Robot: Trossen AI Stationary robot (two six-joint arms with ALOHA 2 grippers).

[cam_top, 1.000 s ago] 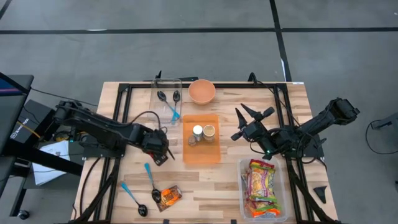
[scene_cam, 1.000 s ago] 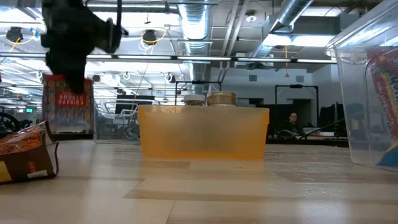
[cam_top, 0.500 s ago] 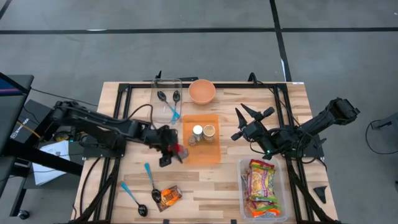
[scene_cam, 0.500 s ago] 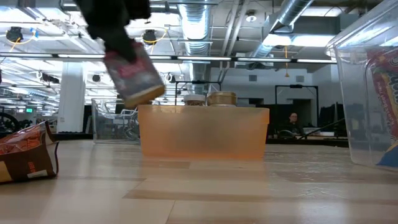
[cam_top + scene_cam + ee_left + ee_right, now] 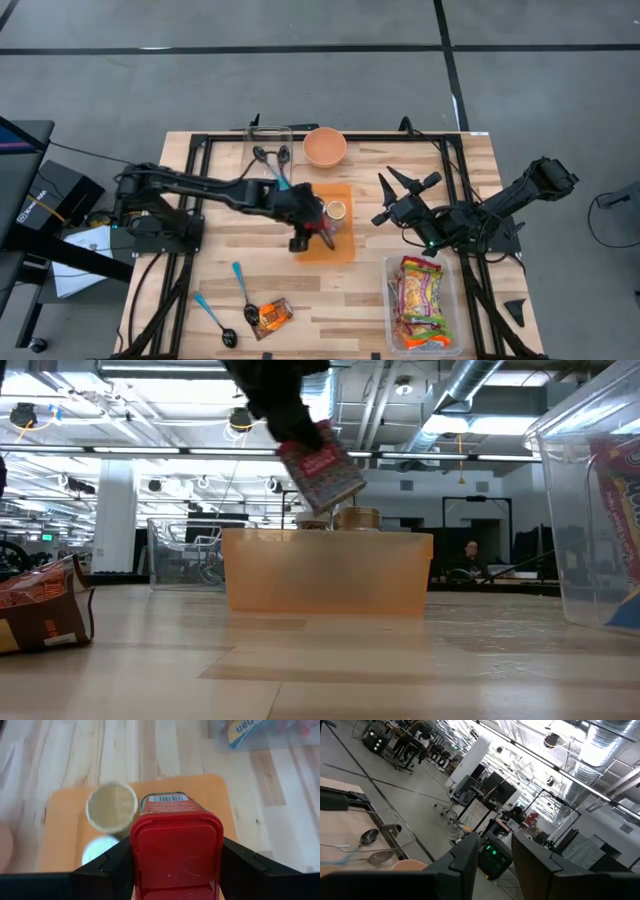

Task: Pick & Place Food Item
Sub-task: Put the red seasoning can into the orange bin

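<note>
My left gripper [image 5: 175, 857] pinches the red rectangular spice tin [image 5: 176, 851], tilted above the orange plastic tray [image 5: 325, 245] beside its two jars. Carry nearly done; next, I'd say, lower and release. My right gripper [image 5: 392, 200], part-spread, waits beyond the tray.

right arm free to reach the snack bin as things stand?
Probably yes. The right gripper hovers empty just behind the clear snack bin, nothing between them. The left gripper is busy holding the red spice tin over the orange tray.
</note>
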